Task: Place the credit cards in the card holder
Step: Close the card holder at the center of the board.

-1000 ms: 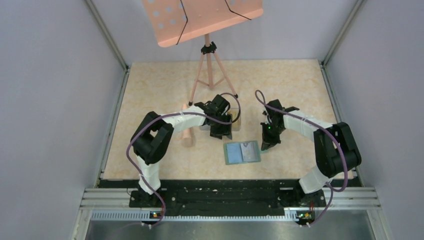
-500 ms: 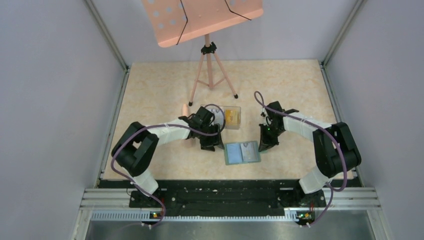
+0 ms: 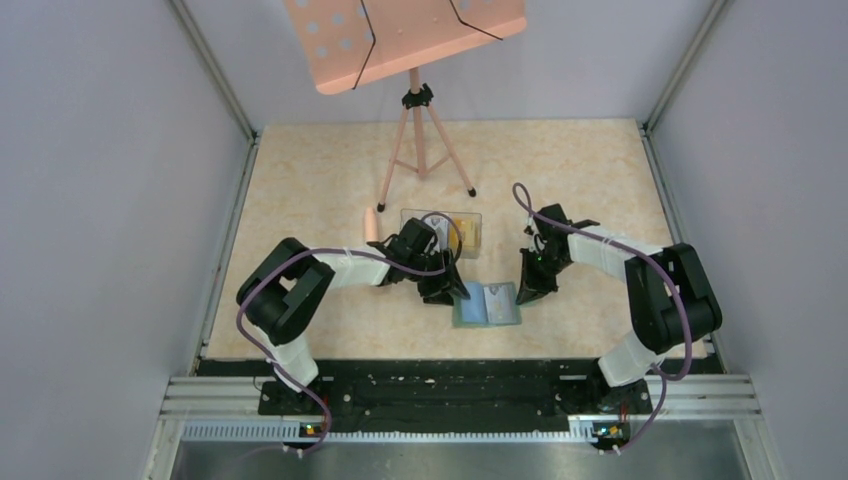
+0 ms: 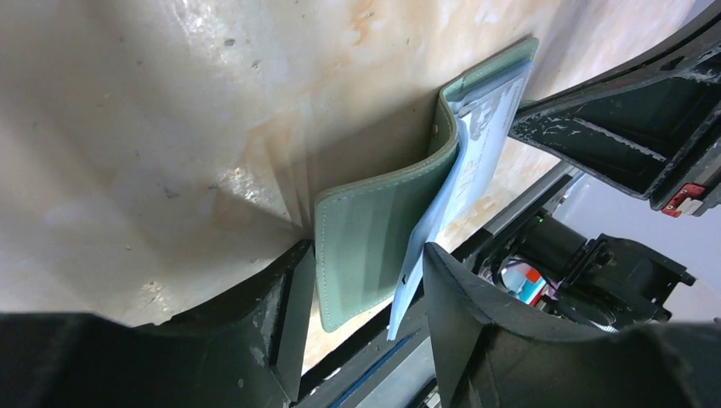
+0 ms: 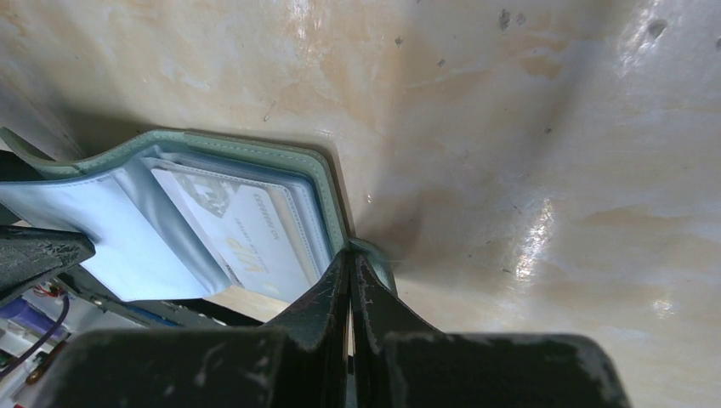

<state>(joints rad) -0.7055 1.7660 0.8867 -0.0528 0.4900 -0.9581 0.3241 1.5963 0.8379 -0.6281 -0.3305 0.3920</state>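
Presently the sage-green folding card holder (image 4: 374, 229) is laid open on the beige marbled table (image 3: 320, 180). Its raised cover is straddled by the left gripper's (image 4: 366, 255) parted fingers, though whether it is gripped cannot be told. Its opposite edge is pinned by the right gripper's (image 5: 350, 259) closed fingers. Were that pin slipped, the holder could be dragged or sprung shut.

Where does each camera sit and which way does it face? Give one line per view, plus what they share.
Top external: above and behind the arms, looking down on the table; both arms, left gripper, right gripper show.
Left wrist: at the left gripper, facing the card holder between its own spread fingers.
Right wrist: at the right gripper, facing the holder's edge past its shut fingers.
Shared: the card holder.
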